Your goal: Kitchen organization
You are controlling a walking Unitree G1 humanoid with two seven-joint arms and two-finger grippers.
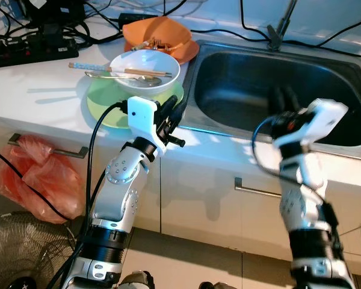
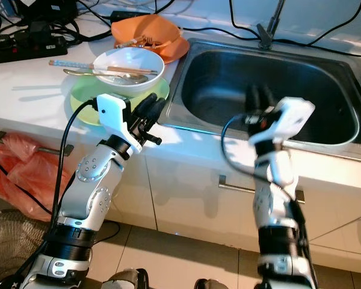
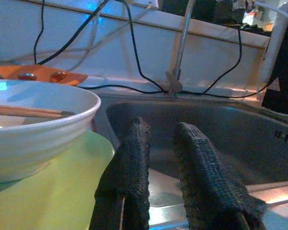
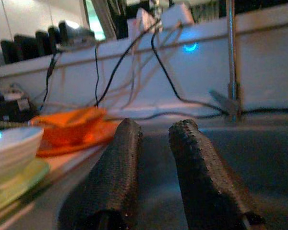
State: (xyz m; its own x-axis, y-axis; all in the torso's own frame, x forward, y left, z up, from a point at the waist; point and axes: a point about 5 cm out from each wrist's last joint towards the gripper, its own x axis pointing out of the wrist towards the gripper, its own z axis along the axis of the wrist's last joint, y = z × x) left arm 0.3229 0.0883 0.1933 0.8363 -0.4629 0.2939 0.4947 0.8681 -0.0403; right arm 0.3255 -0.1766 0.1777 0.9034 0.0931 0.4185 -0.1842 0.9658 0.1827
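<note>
Your biggest risk is the white bowl [image 1: 145,70]: it sits on the green plate [image 1: 108,107] just beside the sink [image 1: 277,84], with chopsticks [image 1: 117,69] and a spoon [image 1: 129,78] laid loose across it, so a tilted lift could spill them. Your left gripper [image 1: 171,114] hovers at the plate's sink-side edge, fingers slightly parted, holding nothing. Your right gripper [image 1: 284,99] hangs over the sink, likewise slightly parted and empty

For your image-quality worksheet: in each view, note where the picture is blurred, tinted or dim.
Left eye view: the right gripper over the sink is smeared by motion blur; the left gripper by the green plate is sharper. Left wrist view: blue cast, the white bowl is soft. Right wrist view: dim and hazy, the orange dish is out of focus.
</note>
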